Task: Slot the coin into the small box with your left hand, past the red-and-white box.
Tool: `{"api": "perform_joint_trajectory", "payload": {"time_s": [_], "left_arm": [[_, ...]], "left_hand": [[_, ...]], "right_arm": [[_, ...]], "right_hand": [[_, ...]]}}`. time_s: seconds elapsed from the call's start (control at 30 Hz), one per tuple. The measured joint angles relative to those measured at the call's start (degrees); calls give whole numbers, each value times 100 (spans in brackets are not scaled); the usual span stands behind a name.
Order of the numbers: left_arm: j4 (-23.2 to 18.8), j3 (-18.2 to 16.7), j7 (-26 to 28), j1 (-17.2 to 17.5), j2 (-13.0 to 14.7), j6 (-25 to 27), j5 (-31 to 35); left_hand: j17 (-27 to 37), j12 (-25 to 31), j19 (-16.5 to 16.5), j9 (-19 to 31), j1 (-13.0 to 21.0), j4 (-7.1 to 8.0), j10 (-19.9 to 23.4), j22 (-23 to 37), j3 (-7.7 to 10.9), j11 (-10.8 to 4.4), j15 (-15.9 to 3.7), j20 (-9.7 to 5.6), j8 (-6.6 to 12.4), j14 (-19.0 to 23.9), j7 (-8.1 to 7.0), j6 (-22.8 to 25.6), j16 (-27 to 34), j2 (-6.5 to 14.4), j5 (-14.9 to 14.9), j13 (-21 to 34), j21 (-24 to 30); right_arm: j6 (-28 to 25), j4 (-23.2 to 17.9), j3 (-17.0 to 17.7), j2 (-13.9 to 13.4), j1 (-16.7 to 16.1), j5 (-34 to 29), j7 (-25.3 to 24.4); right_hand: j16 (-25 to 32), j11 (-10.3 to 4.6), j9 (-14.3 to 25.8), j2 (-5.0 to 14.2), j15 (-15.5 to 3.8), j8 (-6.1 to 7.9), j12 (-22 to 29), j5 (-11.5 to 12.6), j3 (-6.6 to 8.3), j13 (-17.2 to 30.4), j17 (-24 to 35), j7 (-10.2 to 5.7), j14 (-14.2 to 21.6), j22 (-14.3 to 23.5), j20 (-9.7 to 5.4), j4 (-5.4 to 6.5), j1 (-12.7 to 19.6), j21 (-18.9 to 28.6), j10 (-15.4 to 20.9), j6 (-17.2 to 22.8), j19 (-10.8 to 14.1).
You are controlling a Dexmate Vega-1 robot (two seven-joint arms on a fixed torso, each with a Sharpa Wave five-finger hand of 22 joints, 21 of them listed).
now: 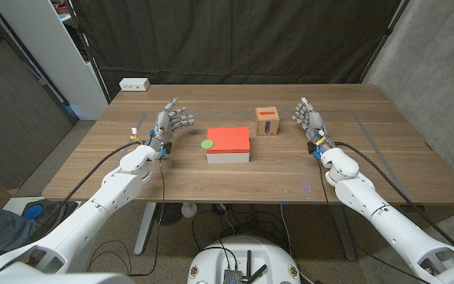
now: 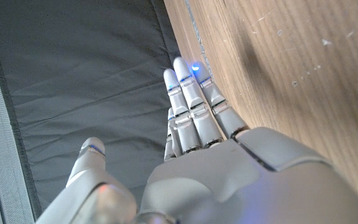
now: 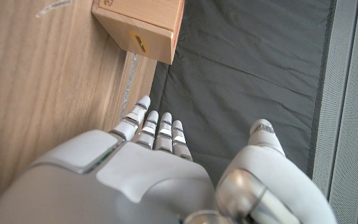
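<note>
The left hand, fingers spread and holding nothing, is standing nearer the green coin, lying at its four o'clock and touching the red-and-white box, which is blocking the path toward the small box at two o'clock, while the right hand is waiting open beyond.

Even, soft light from above falls on the worktop; the head view is sharp, with faint short shadows under the red-and-white box and the small box. The black curtain behind the far edge stays dim. In the left wrist view the left hand is blurred near the lens, a blue glow on its fingertips; the right hand looks likewise soft
</note>
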Motion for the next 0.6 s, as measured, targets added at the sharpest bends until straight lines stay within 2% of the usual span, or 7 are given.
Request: {"api": "perform_joint_trajectory", "payload": {"time_s": [0.13,0.27,0.37,0.47,0.6], "left_arm": [[-55,-2,115,0,5,114,4],[-124,-4,251,0,15,257,10],[-179,-12,353,0,26,356,12],[-231,-31,459,4,23,432,8],[-322,-68,588,40,4,541,-48]], "left_hand": [[75,149,604,0,0,15,804,275,-15,-196,-267,-184,0,798,27,403,349,0,22,24,488],[199,294,1340,0,0,15,1604,294,-15,-468,-490,-387,44,1610,24,949,732,0,22,75,863],[334,373,1845,0,-29,17,2008,201,-13,-568,-541,-564,44,2038,-16,1267,976,30,22,133,1041],[500,580,2181,0,-25,58,2396,238,30,-658,-563,-735,44,2336,-54,1517,1231,83,22,276,1214],[769,1290,2480,-1,20,8,2646,804,226,-788,-551,-890,-31,2466,-102,1810,1797,171,22,469,1639]], "right_arm": [[19,0,6,16,-4,0,-11],[50,30,12,36,-4,-1,-14],[74,52,17,53,-4,-1,-22],[84,63,23,64,-5,0,-33],[90,61,28,69,-22,1,-58]], "right_hand": [[0,-19,0,0,28,0,0,0,0,-22,-26,0,28,0,-13,0,0,0,43,0,13],[0,-11,0,0,28,0,0,0,0,-44,-26,20,29,0,-9,0,0,0,51,20,52],[0,-11,0,0,28,0,0,0,0,-49,-26,20,29,0,0,0,0,-35,51,20,61],[0,-11,0,0,28,0,0,0,0,-64,-26,20,28,-1,0,0,0,-35,51,20,61],[0,-11,0,0,6,0,0,0,23,-75,-52,9,51,-1,0,-23,0,-35,51,31,61]]}}
